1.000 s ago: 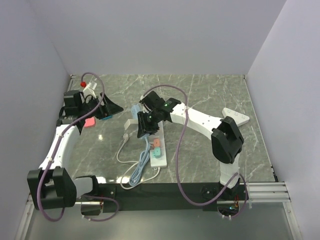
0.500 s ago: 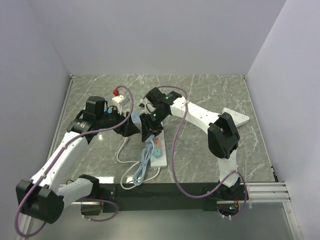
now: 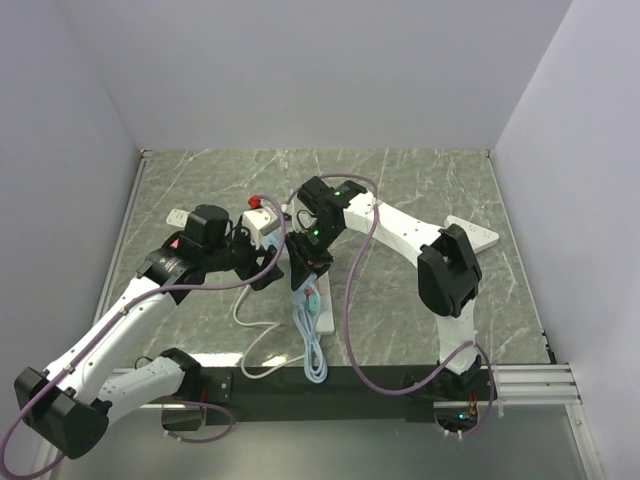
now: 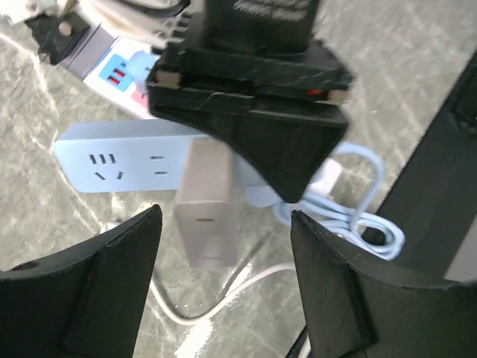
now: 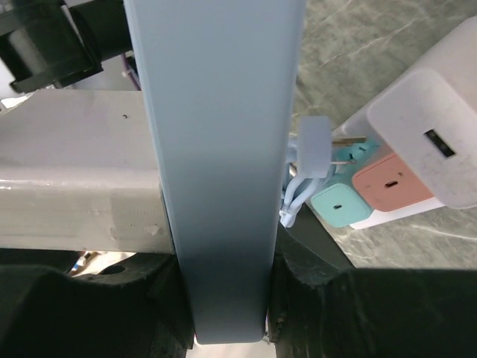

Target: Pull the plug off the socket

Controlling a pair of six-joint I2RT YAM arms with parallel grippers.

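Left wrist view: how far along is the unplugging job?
Done: the right pincer grips the pale blue power strip. In hand: the open left pincer straddles the greyish-white charger block. Left: closing and pulling; the block sits plugged in.

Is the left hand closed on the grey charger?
No: the left hand is open, its fingers flanking the grey charger with gaps on both sides.

socket: mostly hidden under right arm | blue strip: top cropped
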